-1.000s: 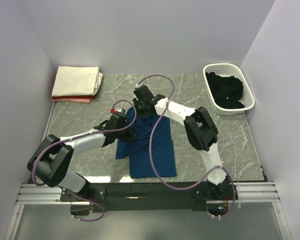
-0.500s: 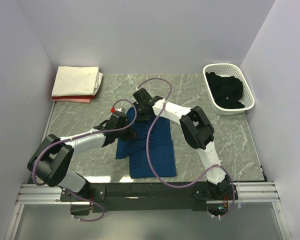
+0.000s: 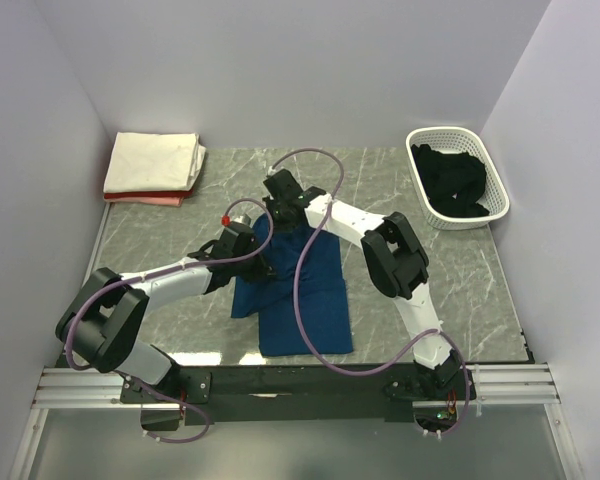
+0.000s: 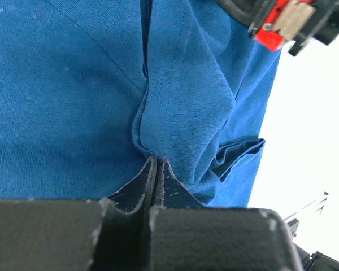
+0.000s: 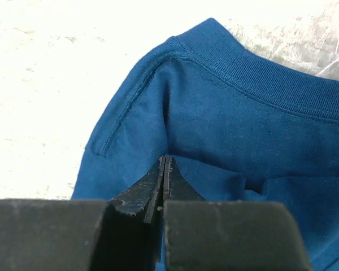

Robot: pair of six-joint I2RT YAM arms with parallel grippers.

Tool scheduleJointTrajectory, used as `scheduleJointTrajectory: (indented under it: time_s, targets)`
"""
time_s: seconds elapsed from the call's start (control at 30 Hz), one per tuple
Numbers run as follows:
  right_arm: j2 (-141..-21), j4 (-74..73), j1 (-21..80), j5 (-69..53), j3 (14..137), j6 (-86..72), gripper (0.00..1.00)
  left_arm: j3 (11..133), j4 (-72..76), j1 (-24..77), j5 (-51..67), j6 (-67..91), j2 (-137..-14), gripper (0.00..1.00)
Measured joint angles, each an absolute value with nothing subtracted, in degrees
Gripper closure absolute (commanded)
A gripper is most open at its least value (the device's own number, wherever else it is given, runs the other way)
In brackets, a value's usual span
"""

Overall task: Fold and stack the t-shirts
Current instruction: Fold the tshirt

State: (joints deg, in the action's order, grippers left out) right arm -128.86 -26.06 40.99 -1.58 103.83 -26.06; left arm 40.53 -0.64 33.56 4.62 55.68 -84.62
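A navy blue t-shirt [image 3: 305, 295] lies partly folded in the middle of the table. My left gripper [image 3: 263, 262] is shut on a fold of its cloth [image 4: 175, 107] at its left side. My right gripper [image 3: 283, 215] is shut on the cloth near the collar [image 5: 260, 84] at the shirt's far end. A cream-white folded shirt [image 3: 155, 162] lies on a pink-red one [image 3: 145, 198] at the far left corner. A black shirt [image 3: 452, 182] lies bunched in the basket.
A white lattice basket [image 3: 495, 180] stands at the far right. Purple cables loop over the shirt from both arms. White walls close in the left, back and right sides.
My right gripper has stayed nearly in place at the shirt's far end. My left gripper has stayed in place.
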Motion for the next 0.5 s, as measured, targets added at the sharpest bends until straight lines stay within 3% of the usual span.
scheduleJointTrajectory:
  time_s: [0.5]
  targets:
    - [-115.5, -16.8, 41.0, -1.5, 95.9, -27.0, 1.0, 40.5, -0.1, 33.6, 1.4, 57.7, -81.9, 0.99]
